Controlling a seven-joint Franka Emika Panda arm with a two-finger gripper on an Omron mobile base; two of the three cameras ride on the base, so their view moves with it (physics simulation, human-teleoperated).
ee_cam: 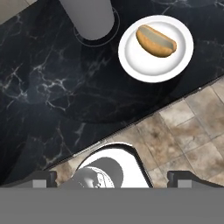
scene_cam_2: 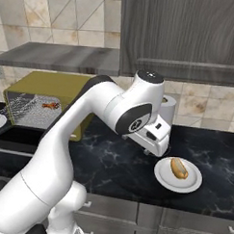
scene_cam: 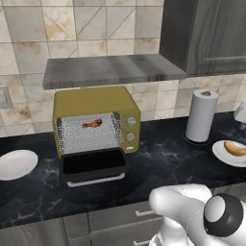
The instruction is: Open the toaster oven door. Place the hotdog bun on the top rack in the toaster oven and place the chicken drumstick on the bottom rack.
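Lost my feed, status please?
Fingers open, empty. Tan oblong hotdog bun on white round plate. Orange-brown drumstick inside open mustard-yellow toaster oven.

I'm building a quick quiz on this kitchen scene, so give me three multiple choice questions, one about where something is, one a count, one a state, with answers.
1. Where is the hotdog bun?
A. on a white plate
B. inside the toaster oven
C. on the shelf

2. How many round knobs on the oven's front?
A. one
B. two
C. four

3. The toaster oven door is:
A. shut
B. removed
C. folded down open

Answers: 1 A, the bun lies on the plate beside the paper towel roll. 2 B, two knobs sit stacked right of the opening. 3 C, the door lies flat, the chicken drumstick showing inside.
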